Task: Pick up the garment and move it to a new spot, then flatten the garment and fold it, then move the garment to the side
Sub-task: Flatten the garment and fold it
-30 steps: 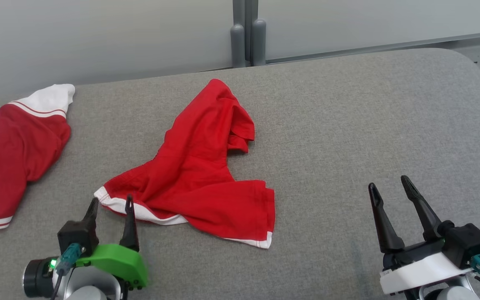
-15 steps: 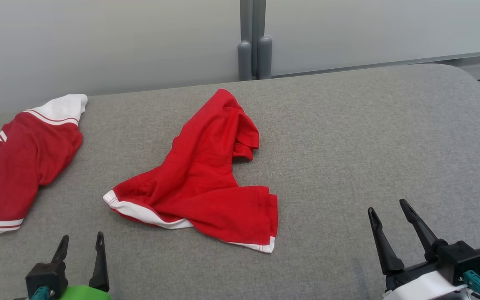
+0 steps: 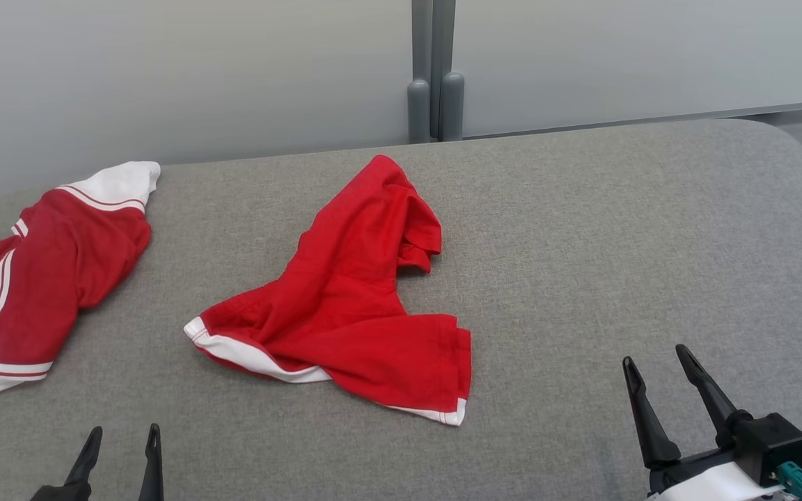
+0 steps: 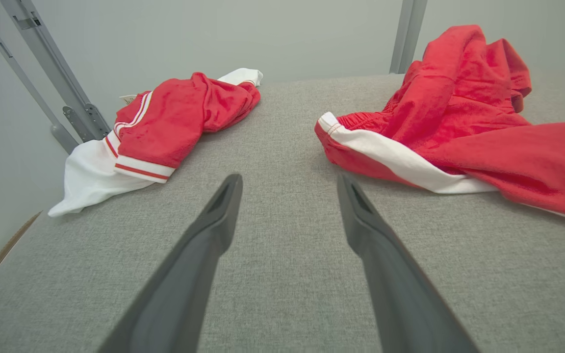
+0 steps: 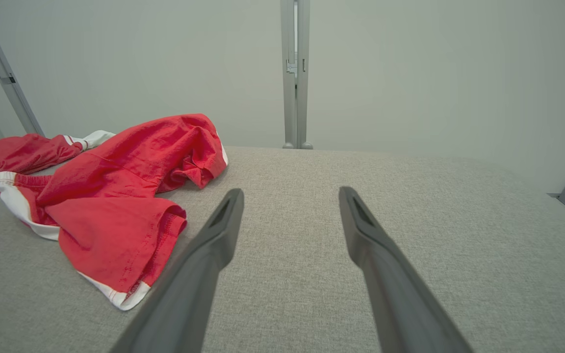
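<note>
A grey padded table [image 3: 617,243] is seen, with a twin grey post [image 3: 436,104] set at the middle of its far edge. Well to the left of the post, at the table's left end, a second red garment [image 3: 46,278] with white striped trim is laid crumpled. Left of the post, at the near edge, the left gripper [image 3: 125,430] is held released: its two dark fingers are spread apart and empty, and bare grey fabric is seen between them in the left wrist view. Just in front of the post and slightly to its left, the garment [image 3: 345,313], red with white edging, is left in a rumpled heap on the table and is touched by neither gripper. One part is bunched toward the post, and a flatter flap with a white hem is turned toward the near edge. To the right of the post, at the near edge, the right gripper [image 3: 655,355] is likewise held parted and empty, well apart from the garment.
</note>
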Motion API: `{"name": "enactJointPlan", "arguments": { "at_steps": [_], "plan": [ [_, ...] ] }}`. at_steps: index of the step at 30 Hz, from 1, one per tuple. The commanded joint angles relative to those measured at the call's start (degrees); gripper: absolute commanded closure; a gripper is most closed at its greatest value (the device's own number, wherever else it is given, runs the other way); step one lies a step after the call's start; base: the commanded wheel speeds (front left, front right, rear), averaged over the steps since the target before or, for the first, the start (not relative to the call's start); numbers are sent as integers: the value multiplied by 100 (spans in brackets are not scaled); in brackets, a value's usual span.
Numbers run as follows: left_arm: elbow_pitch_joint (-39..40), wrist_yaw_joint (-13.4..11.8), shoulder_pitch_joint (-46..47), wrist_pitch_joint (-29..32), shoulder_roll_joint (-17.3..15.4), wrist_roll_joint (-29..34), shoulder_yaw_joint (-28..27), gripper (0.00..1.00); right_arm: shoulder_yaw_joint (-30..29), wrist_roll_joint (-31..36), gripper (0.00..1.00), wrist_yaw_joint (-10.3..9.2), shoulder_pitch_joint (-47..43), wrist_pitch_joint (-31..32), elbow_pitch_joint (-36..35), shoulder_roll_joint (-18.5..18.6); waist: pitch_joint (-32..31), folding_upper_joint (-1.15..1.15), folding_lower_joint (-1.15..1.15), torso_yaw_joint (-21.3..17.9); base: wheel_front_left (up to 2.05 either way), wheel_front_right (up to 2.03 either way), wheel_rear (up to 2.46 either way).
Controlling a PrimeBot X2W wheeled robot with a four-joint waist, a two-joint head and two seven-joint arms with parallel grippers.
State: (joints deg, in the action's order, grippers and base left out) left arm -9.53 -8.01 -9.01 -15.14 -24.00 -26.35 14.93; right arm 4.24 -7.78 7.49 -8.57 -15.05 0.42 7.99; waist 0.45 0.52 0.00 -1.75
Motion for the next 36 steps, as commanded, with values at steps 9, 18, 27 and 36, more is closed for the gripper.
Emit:
{"name": "enactJointPlan", "arguments": {
  "at_steps": [9,18,27,36],
  "plan": [
    [29,548,-128,-3,397,562,-726,0,-185,64,0,0,18,-16,-22,13,58,-52,0,70,0,0,0],
    [-3,1086,-336,-3,807,964,-1340,0,-261,72,0,-1,-96,-16,38,59,-69,-52,0,76,0,0,0],
    [-45,1355,-301,-3,1048,1241,-1750,0,-265,87,0,0,-34,-16,51,27,-61,-52,0,38,0,0,0],
    [-26,1462,-299,-3,1228,1460,-1995,0,-211,108,0,0,-52,-16,32,17,-65,-52,0,0,0,0,0]
  ]
}}
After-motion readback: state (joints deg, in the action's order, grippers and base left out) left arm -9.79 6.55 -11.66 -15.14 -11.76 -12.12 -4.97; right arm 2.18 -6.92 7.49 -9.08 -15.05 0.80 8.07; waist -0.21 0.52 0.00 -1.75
